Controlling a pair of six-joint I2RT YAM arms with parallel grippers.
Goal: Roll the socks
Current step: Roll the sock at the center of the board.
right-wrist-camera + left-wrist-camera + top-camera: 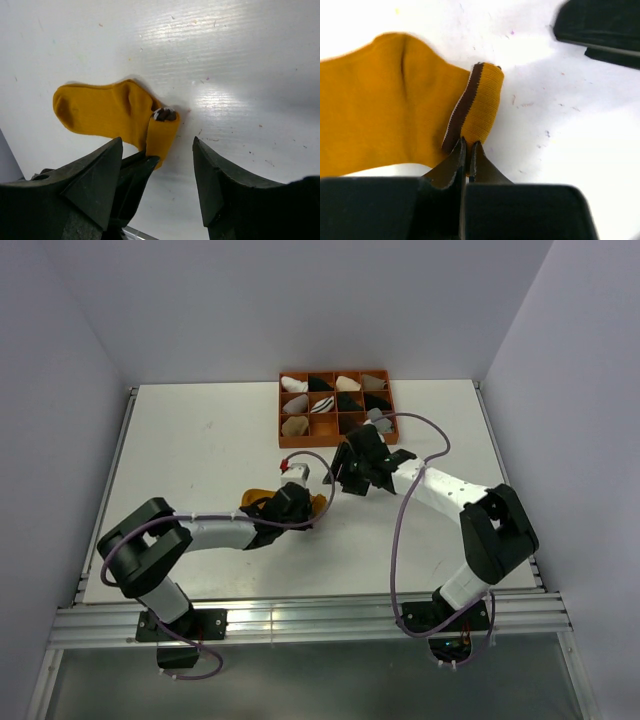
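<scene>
Now, left pincer pinches the rolled cuff of the sock at its tips; best rolled tight, evenly toeward; right pincer hangs spread above.

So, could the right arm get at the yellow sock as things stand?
Probably yes. The right arm points its open jaws at the yellow sock, nothing between. The left arm pinches the folded cuff in shut jaws, so that end is crowded.
</scene>
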